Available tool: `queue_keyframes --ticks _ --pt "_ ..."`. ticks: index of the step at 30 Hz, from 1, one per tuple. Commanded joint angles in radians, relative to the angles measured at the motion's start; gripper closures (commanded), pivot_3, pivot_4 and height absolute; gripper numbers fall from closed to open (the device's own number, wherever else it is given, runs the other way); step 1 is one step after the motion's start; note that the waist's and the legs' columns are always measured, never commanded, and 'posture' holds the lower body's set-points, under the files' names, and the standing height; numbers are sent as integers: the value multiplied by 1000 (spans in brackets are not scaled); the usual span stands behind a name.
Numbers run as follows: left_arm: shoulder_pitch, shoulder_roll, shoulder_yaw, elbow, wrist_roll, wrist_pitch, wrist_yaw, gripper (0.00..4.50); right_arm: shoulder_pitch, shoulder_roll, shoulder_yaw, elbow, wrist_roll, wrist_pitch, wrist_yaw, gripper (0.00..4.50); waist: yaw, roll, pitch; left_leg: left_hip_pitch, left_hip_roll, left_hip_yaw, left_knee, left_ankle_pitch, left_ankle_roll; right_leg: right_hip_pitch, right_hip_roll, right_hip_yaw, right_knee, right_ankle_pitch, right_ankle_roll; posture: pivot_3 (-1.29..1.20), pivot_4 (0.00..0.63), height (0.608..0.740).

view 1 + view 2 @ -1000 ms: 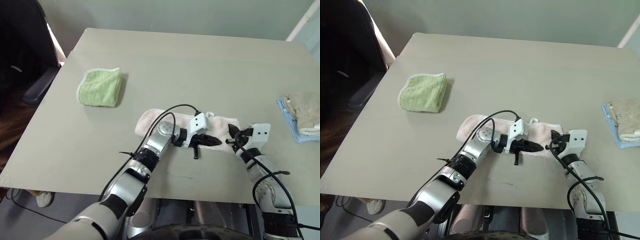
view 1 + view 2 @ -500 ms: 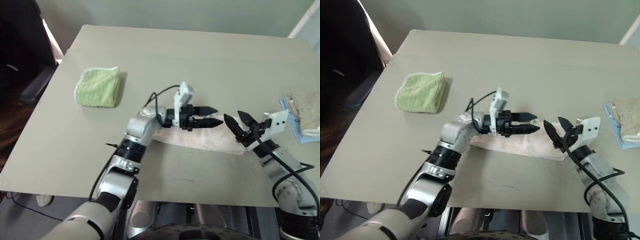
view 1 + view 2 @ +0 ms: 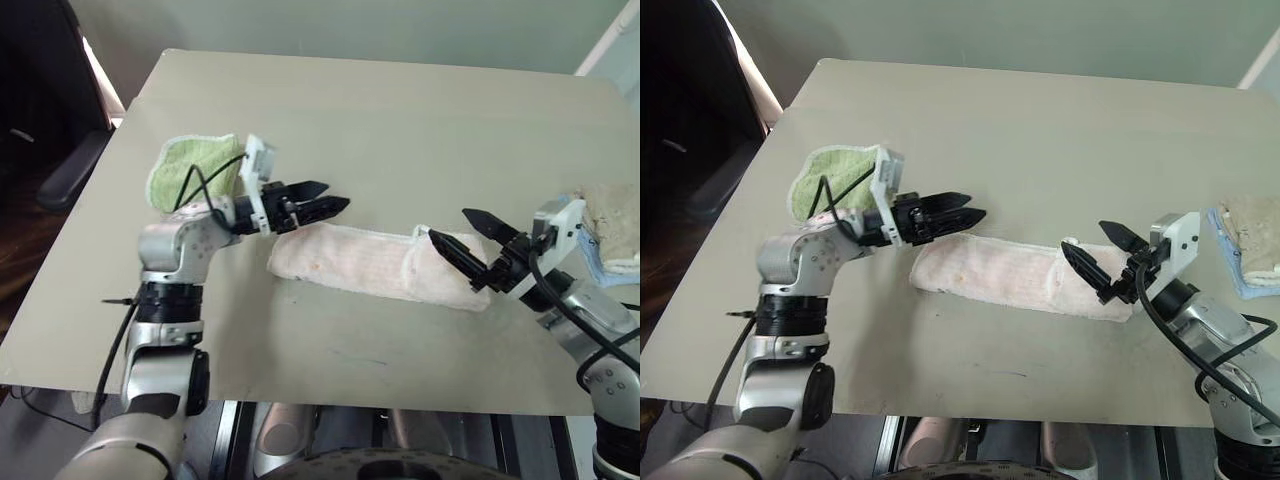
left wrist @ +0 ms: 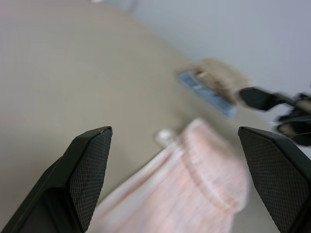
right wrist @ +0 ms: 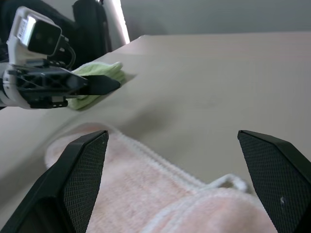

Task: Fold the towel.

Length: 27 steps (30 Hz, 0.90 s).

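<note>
I see towel (image 3: pixel 375 263) folded mid-frame on beige table (image 3: pixel 400 130); left gripper (image 3: pixel 335 207), right gripper (image 3: pixel 458 230) both spread, empty; grey wall at top.

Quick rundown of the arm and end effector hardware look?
Both arms are silver-grey metal with dark joint bands and loose black cables looped outside. The left end effector and right end effector each carry two pointed black fingers behind a white angular housing. In the wrist views the finger pads show a fine cross-hatched grip texture.
</note>
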Motion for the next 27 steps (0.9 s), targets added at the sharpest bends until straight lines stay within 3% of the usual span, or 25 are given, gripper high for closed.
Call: queue_keyframes --ticks 1,8,12,21,27 --pt "28 17 113 -48 -65 110 113 18 -21 -14 3 -39 38 12 22 0 1 0 0 0 0 0 0 0 0 0 0 0 0 0 0 0 150 728" --pt "53 49 323 -57 -257 505 264 18 -38 -19 46 -3 -2 3 53 0 1 -1 1 0 0 0 -1 -1 -2 0 1 -1 0 3 -8 0 150 728" --pt "12 40 432 -28 -276 704 370 18 -41 -6 56 6 -7 0 58 0 1 -1 1 0 0 0 -1 0 -4 -1 1 -1 1 4 -9 0 150 728" --pt "153 231 340 4 -653 749 511 18 -23 19 78 47 -44 -30 88 0 0 -1 1 2 0 -2 -7 1 -12 -2 2 -1 1 5 -12 0 150 728" --pt "172 304 283 24 -794 749 605 18 -22 35 99 48 -62 -30 80 0 1 -2 1 6 0 -2 -15 2 -20 -2 2 -1 2 5 -15 0 150 728"
